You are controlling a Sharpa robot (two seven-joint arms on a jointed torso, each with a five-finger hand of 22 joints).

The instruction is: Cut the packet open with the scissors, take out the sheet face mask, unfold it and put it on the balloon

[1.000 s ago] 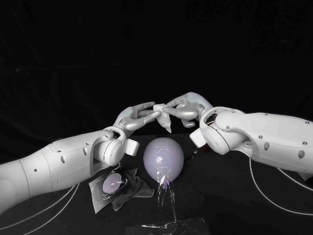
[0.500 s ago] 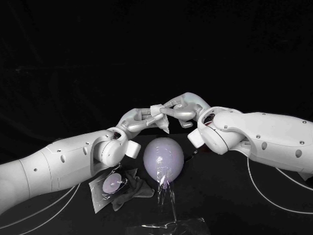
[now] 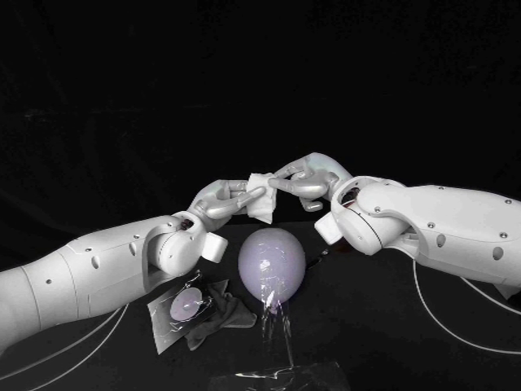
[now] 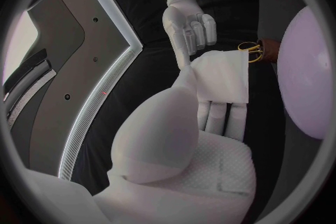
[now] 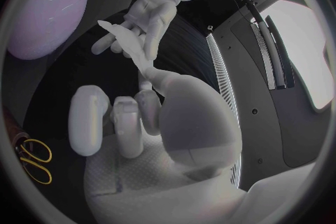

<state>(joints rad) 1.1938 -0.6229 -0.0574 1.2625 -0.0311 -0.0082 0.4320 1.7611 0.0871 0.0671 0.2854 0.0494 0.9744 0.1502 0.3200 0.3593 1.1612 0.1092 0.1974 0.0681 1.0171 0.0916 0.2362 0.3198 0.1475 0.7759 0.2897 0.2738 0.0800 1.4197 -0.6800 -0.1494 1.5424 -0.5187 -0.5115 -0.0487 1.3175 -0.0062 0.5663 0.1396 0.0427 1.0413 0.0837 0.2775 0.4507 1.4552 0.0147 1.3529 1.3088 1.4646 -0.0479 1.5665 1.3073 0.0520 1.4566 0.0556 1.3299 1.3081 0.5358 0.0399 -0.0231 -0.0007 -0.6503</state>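
Head: I see both hands up, closed on the mask (image 3: pixel 258 198). Left hand (image 3: pixel 225 199) grips its lower part, right hand (image 3: pixel 308 181) pinches the top edge. The mask hangs partly folded between them, above the balloon (image 3: pixel 271 262). The packet (image 3: pixel 188 309) is on the bench (image 3: pixel 390 342) beside the balloon.
Left wrist: the mask lies across the left fingers (image 4: pixel 223 117), with the right hand at its far edge. The scissors (image 4: pixel 251 51) are just beyond.
Right wrist: left hand holds the mask, balloon beside it.

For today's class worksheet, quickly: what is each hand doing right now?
Left hand: holds the folded sheet mask.
Right hand: pinches the same mask.
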